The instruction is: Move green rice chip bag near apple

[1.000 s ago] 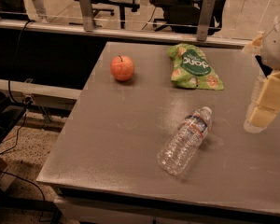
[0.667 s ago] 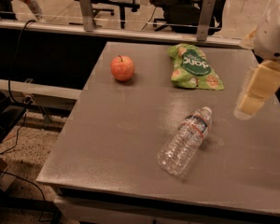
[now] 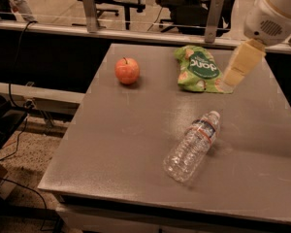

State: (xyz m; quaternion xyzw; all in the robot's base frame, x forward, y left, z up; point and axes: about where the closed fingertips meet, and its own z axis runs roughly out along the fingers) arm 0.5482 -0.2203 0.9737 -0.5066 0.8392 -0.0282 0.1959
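The green rice chip bag [image 3: 200, 69] lies flat at the far middle of the grey table [image 3: 136, 144], its dark green oval logo facing up. The red-orange apple [image 3: 127, 71] stands to its left, a bag's width away. My gripper [image 3: 235, 75] hangs from the white arm at the upper right, just right of the bag's right edge and above the table, holding nothing.
A clear plastic water bottle [image 3: 192, 146] lies on its side in the middle of the table, nearer than the bag. A railing with metal posts [image 3: 90, 4] runs behind the table. Office chairs stand beyond it. Cables lie on the floor at the left.
My gripper has moved left and toward the far side, from beside the table's right edge to just right of the chip bag. The bag, apple and bottle have stayed put on the table.
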